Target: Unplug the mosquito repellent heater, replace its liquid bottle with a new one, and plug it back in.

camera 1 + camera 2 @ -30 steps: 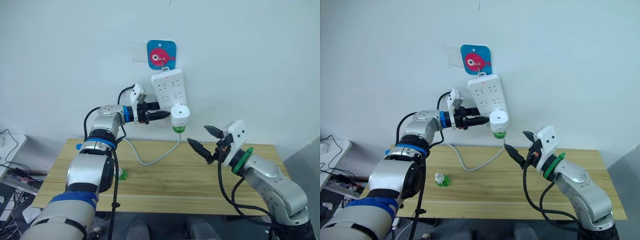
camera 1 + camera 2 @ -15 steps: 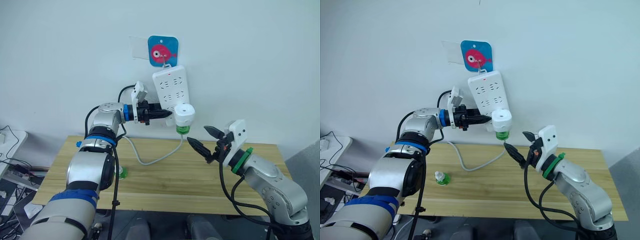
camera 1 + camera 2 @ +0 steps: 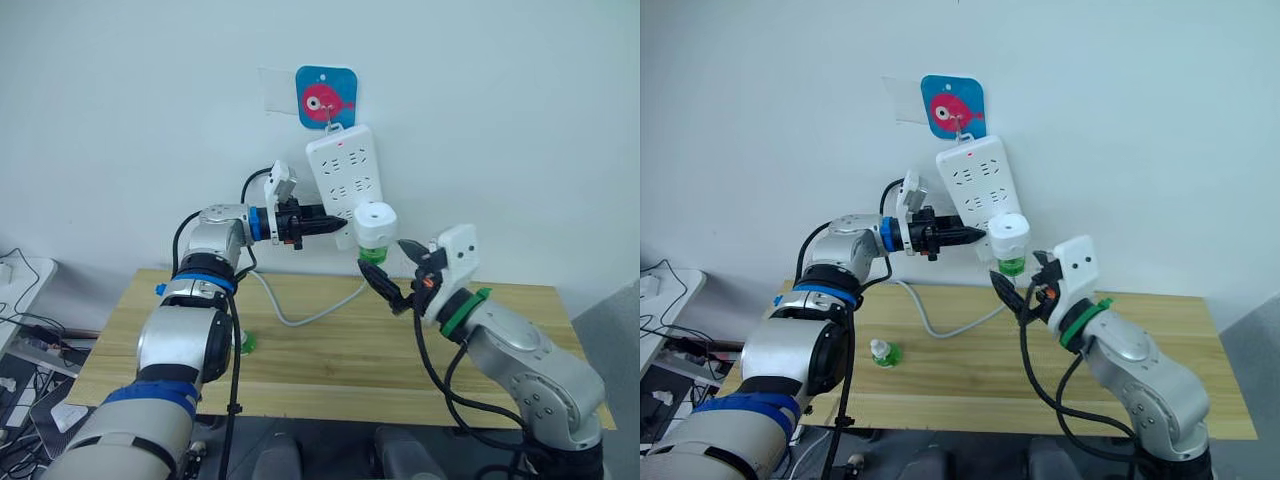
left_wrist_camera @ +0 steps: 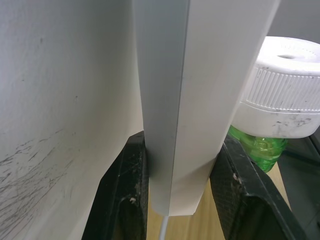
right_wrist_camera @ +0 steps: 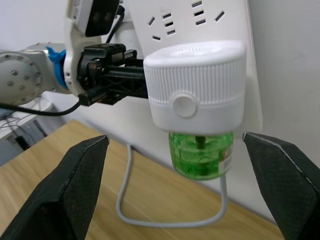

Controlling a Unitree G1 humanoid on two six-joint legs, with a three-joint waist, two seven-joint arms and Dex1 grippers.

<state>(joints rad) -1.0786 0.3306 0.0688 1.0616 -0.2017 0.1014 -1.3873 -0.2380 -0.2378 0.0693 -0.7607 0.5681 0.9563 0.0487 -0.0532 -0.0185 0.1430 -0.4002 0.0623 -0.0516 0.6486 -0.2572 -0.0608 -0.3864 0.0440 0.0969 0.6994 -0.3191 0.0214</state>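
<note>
The mosquito repellent heater (image 3: 374, 221) is a white rounded unit plugged into the lower end of a white power strip (image 3: 345, 178) hanging on the wall. Its green liquid bottle (image 3: 372, 254) hangs beneath it. My left gripper (image 3: 334, 226) is shut on the strip's lower edge, with a black finger (image 4: 123, 195) on each side. Open wide, my right gripper (image 3: 397, 268) sits just right of and below the heater, without touching it. Its fingers (image 5: 75, 175) frame the heater from a short distance. A second small green bottle (image 3: 878, 353) with a white cap stands on the table's left part.
A wooden table (image 3: 330, 370) stands against the white wall. The strip hangs from a blue fish hook (image 3: 327, 99). Its white cable (image 3: 300, 319) loops down onto the tabletop behind the arms. Cables and a white shelf (image 3: 20, 290) lie beyond the table's left edge.
My right gripper has moved up and to the left, close to the heater, still open. The left gripper has closed on the strip.
</note>
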